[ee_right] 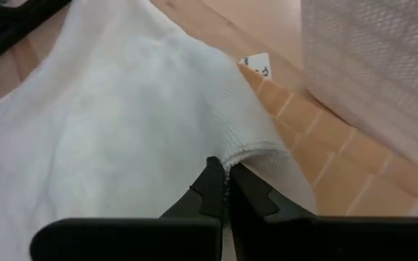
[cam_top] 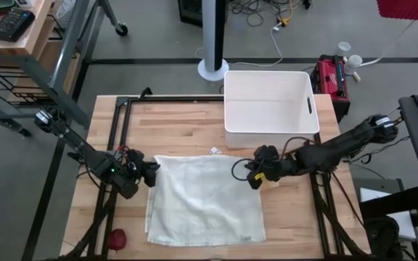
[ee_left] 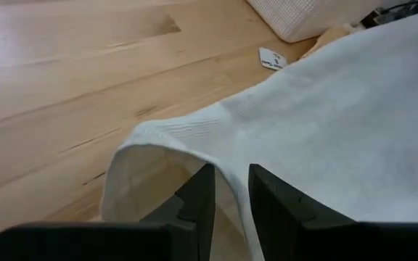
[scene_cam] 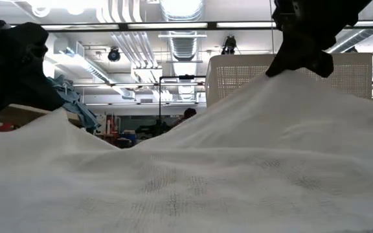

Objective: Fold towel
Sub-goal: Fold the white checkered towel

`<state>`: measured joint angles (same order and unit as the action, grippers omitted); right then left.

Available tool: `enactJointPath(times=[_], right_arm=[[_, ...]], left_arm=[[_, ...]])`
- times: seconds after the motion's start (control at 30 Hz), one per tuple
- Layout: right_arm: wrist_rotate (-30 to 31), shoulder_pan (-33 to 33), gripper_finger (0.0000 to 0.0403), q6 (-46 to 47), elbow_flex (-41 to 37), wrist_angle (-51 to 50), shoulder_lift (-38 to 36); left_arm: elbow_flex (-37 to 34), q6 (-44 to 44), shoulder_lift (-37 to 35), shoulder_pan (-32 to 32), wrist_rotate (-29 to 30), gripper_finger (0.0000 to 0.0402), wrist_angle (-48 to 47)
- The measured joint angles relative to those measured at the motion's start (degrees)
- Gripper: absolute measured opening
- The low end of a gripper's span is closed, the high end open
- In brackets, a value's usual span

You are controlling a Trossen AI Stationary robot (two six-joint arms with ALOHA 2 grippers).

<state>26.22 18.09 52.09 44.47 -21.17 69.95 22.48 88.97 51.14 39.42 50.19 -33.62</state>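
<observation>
The white towel (cam_top: 205, 197) lies spread on the wooden table (cam_top: 180, 119), in front of the white bin (cam_top: 271, 101), with both far corners lifted off the wood. The right gripper (ee_right: 227, 190) has its fingers pinched tight on the far right corner — cloth bunches at the tips. The left gripper (ee_left: 231, 190) holds the far left corner, fingers narrowly apart with the hem draped between them. A small red object (cam_top: 117, 238) sits near the table's front left edge — apart from the towel.

White towel (cam_top: 205, 199); white bin (cam_top: 271, 101); light wood table (cam_top: 173, 123).
</observation>
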Motion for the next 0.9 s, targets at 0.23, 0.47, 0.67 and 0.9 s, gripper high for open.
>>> enactJointPath(times=[0.23, 0.47, 0.67, 0.9], right_arm=[[-0.1, -0.1, 0.0000, -2.5, 0.0, -1.5, -3.5], [0.8, -2.2, 0.0000, -3.8, 0.0, -4.4, -5.5], [0.8, -5.3, 0.0000, -4.0, 0.0, -7.5, -2.9], [0.4, -6.2, 0.0000, -4.3, 0.0, -7.3, 0.2]], left_arm=[[0.0, 0.2, -2.2, 0.0, -0.1, 0.0075, 0.1], [0.0, -0.3, -9.3, -0.1, 3.1, 0.0075, -3.9], [0.0, 0.1, -11.2, -0.1, -4.5, 0.0075, -5.3], [-0.1, 4.3, -6.1, -1.8, -2.9, 0.0075, -8.1]])
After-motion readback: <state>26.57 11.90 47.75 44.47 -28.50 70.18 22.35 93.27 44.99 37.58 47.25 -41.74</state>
